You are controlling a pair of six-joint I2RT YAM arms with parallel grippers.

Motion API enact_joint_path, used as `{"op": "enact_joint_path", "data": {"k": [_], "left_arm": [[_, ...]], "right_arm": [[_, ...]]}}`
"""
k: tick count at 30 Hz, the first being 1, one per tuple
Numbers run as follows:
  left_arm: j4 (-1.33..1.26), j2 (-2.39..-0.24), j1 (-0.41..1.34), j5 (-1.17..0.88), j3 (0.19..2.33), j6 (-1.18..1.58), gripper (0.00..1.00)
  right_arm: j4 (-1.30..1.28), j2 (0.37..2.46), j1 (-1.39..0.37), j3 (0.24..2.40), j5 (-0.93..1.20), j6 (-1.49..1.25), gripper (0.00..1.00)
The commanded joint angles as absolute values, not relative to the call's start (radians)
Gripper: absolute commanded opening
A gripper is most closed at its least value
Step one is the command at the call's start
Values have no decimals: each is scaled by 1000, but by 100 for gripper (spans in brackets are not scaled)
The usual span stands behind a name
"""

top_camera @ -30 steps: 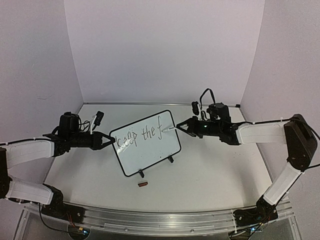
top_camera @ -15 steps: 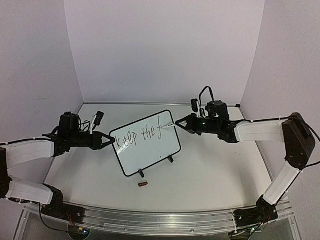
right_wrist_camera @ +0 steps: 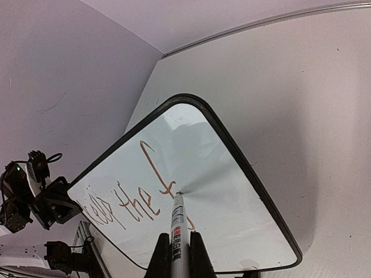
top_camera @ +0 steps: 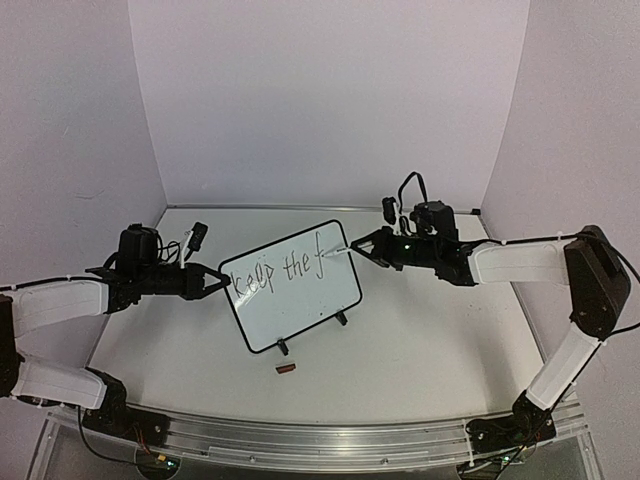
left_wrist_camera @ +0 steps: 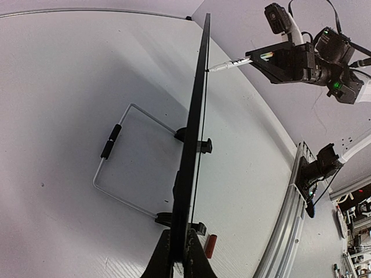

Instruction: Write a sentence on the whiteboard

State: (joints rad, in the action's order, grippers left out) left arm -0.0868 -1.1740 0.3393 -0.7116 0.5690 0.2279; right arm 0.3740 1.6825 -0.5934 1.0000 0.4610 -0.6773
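— Checking progress: how much is written?
— The sentence (top_camera: 285, 270) reads "keep the f"; seemingly unfinished. Right gripper (top_camera: 365, 248) clenches the marker (right_wrist_camera: 177, 220), tip on the whiteboard (top_camera: 300, 315) just ahead; left gripper (top_camera: 222, 282) pinches its edge.

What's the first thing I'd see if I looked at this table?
A whiteboard stands in the middle of the table with writing, "keep the f", along its top. The right gripper presses a marker to it beside the f; the left gripper pinches its left edge.
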Motion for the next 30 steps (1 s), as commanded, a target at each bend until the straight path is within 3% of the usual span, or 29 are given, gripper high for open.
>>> {"op": "enact_joint_path", "data": {"k": [1, 30], "left_arm": [[-78, -1177, 333, -638, 607, 178, 0], [-80, -1183, 331, -643, 609, 178, 0]], "right_arm": [[402, 1649, -589, 1012, 425, -673, 0], [402, 1646, -588, 955, 452, -683, 0]]}}
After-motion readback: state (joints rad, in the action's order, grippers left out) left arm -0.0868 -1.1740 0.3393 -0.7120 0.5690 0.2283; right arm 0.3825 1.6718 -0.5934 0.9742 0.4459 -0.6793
